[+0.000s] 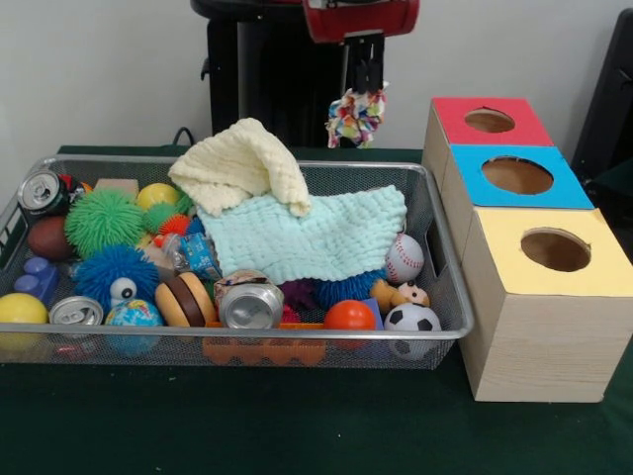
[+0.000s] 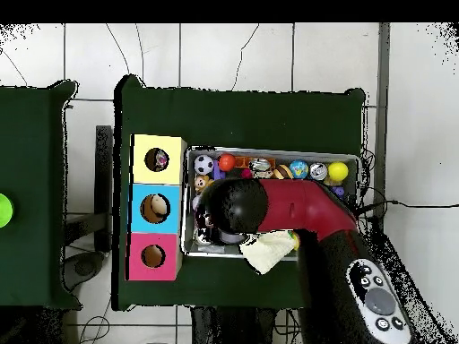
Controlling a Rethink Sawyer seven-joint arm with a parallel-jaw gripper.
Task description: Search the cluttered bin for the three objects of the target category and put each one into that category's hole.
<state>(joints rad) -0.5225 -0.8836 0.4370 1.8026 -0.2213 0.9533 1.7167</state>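
Observation:
My gripper (image 1: 358, 91) hangs above the far right end of the silver wire-mesh bin (image 1: 247, 339). It is shut on a knotted multicolour rope (image 1: 356, 119), held in the air well above the bin's rim. The pale wooden box (image 1: 544, 336) with the yellow-surround hole (image 1: 555, 249) stands right of the bin, nearest the camera. In the overhead view the red arm (image 2: 296, 204) covers much of the bin (image 2: 273, 150) and hides the gripper. A small multicoloured piece shows inside the yellow hole (image 2: 157, 159).
A pale yellow cloth (image 1: 242, 163) and a mint cloth (image 1: 307, 233) lie over the bin's middle. Cans (image 1: 250, 302), a fuzzy blue ball with eyes (image 1: 117, 277), a green spiky ball (image 1: 104, 220), a baseball (image 1: 404, 259) and a soccer ball (image 1: 411, 322) surround them. Blue-topped (image 1: 516, 175) and red-topped (image 1: 489, 121) boxes stand behind.

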